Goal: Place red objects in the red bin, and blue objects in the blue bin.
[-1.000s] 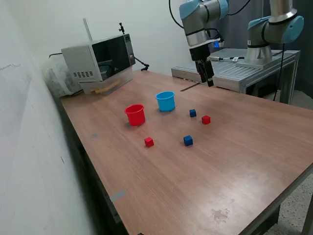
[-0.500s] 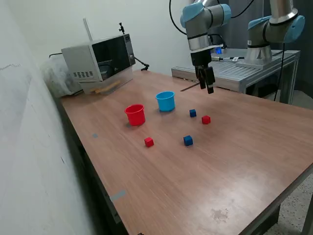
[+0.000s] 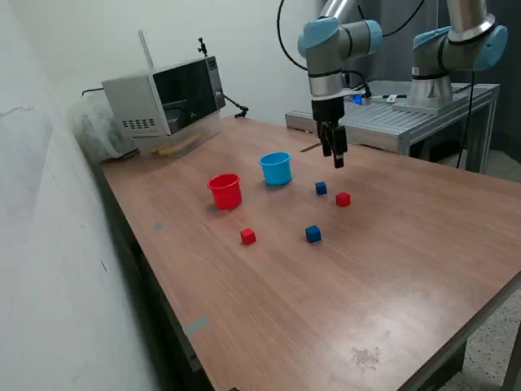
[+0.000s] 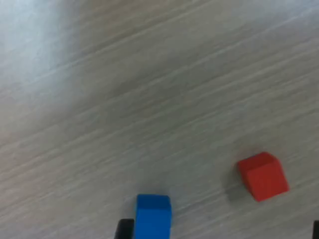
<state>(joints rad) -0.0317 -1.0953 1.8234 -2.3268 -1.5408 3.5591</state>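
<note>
Wooden table (image 3: 326, 285), white microwave (image 3: 167, 99) at its far corner, white wall (image 3: 49, 244) on the exterior view's left, grey metal bench (image 3: 423, 122) behind.

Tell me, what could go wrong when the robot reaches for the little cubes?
The gripper hangs above a small dark blue cube with a small red cube close beside it, so a finger might bump the red one away. The cubes are tiny and could slip out. The light blue plastic cup looks light and might tip if knocked.

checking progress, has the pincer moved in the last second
Yes. The pincer has come down and shifted toward the exterior view's left, from level with the metal bench behind to just above the blue cube near the blue cup.
</note>
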